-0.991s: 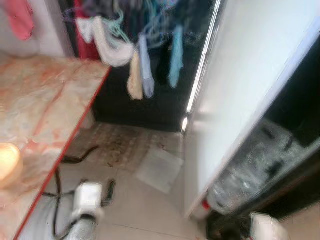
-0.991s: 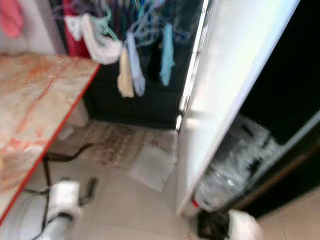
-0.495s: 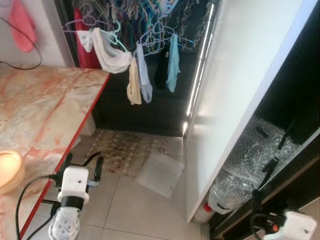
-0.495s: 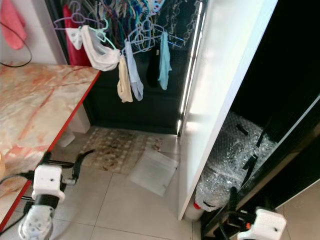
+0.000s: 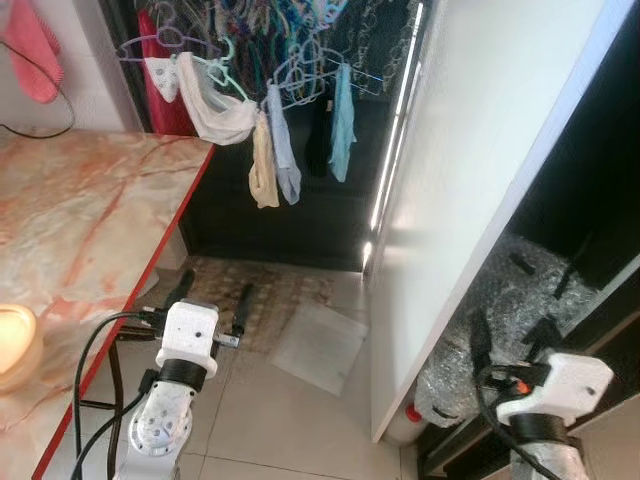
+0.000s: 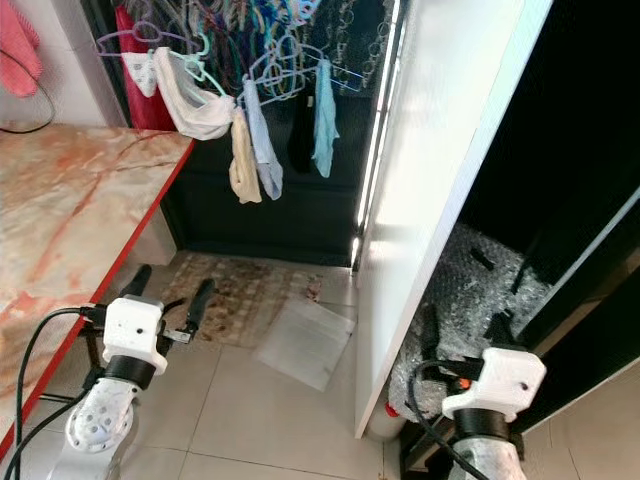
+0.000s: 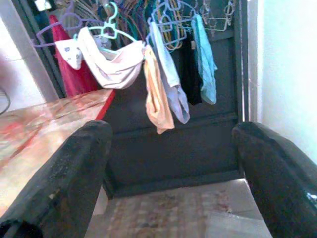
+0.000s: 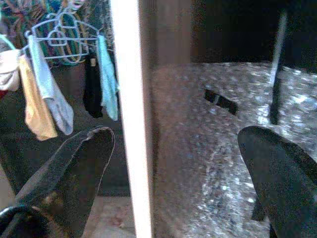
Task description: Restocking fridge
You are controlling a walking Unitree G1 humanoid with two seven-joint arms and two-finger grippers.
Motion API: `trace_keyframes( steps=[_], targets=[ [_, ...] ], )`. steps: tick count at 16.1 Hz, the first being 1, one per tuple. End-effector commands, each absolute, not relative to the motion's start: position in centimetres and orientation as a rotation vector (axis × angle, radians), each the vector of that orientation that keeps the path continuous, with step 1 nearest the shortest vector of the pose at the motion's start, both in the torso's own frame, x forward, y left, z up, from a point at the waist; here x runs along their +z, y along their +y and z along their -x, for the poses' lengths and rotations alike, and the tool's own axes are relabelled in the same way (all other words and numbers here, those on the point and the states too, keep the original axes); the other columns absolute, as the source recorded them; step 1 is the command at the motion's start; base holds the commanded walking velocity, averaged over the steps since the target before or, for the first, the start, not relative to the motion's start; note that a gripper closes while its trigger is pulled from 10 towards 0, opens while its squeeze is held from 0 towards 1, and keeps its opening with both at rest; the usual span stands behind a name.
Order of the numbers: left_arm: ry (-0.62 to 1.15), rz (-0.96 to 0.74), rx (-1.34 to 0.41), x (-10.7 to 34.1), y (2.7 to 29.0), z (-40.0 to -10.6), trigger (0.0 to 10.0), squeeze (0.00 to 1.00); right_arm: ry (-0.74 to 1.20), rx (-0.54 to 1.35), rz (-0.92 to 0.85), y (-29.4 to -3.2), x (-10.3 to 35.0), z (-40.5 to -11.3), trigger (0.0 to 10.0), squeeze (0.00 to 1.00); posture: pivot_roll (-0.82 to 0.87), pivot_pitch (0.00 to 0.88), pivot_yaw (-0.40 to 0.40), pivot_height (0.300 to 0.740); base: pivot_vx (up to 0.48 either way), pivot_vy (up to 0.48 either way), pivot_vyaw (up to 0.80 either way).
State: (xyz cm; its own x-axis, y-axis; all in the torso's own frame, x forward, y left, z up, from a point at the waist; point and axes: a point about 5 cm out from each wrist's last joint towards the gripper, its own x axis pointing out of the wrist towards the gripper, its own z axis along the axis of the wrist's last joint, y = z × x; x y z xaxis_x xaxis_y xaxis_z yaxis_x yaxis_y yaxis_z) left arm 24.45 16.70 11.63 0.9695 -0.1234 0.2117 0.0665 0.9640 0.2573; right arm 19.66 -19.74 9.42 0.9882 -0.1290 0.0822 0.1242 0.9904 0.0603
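Tiled floor (image 5: 300, 420) below; left end effector (image 5: 212, 297) & right end effector (image 6: 465, 328) both wide open, empty.

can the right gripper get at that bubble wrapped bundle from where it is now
Probably yes. The right gripper is open, holds nothing and points at the bubble-wrapped bundle, nothing between them. The white panel stands just left of that path, so it could be clipped.
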Motion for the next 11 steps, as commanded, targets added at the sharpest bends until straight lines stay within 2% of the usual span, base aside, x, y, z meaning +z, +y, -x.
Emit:
trace_keyframes(
  steps=[1, 4, 7, 11],
  targets=[
    [-0.216, -0.263, -0.093, 11.7, 16.9, -24.4, 10.0, 0.00, -0.091, -0.140, -0.027, -20.3, 10.0, -19.7, 10.0, 0.00, -0.13, 0.000, -0.004, 0.740, 0.000, 0.000, 0.00],
    [-0.212, -0.259, -0.119, 11.7, 16.5, -25.3, 10.0, 0.00, -0.090, -0.150, 0.000, -20.4, 10.5, -19.9, 10.0, 0.00, -0.16, 0.000, 0.033, 0.740, 0.000, 0.000, 0.29],
    [-0.221, -0.261, -0.119, 12.5, 16.7, -26.9, 10.0, 0.00, -0.089, -0.121, -0.002, -19.4, 10.7, -20.1, 10.0, 0.00, -0.20, 0.000, 0.070, 0.740, 0.000, 0.000, 0.72],
    [-0.237, -0.276, -0.110, 12.7, 16.9, -27.5, 10.0, 0.00, -0.068, -0.071, -0.024, -18.3, 10.1, -20.7, 10.0, 0.00, -0.18, 0.000, 0.054, 0.740, 0.000, 0.000, 0.79]
  ],
)
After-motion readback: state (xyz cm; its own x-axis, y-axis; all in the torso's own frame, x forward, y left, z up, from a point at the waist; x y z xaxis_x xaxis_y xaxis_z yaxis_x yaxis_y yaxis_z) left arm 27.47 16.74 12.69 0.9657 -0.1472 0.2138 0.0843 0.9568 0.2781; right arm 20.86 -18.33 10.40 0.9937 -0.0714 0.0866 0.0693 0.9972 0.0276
